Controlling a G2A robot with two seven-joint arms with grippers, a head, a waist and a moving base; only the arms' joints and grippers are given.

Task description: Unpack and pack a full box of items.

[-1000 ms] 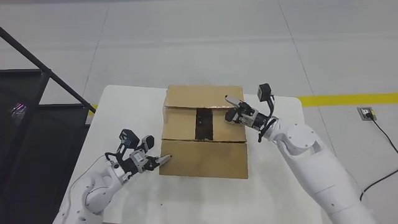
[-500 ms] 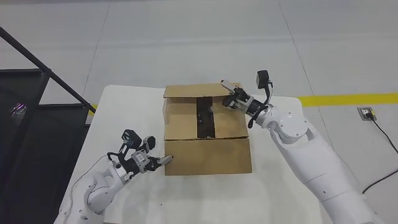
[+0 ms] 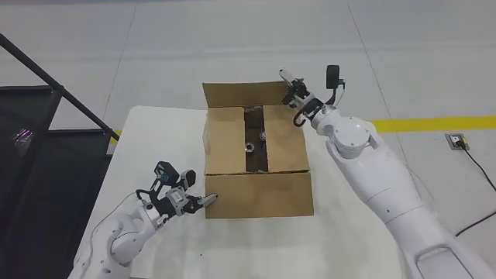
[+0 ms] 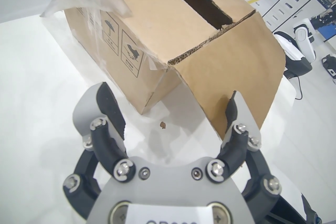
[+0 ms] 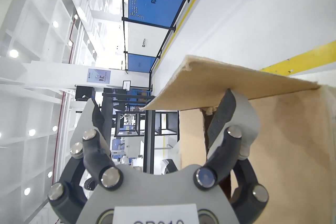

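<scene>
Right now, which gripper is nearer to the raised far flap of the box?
Right. The right gripper is at the raised far flap, a finger against it. The left gripper sits by the near corner of the box.

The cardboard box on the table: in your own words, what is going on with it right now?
A two-armed robot is opening the cardboard box on the white table. The right gripper, fingers open, is at its far right corner, one finger against the raised far flap. The left gripper is open by the near left corner. Items show through the gap between the side flaps.
</scene>
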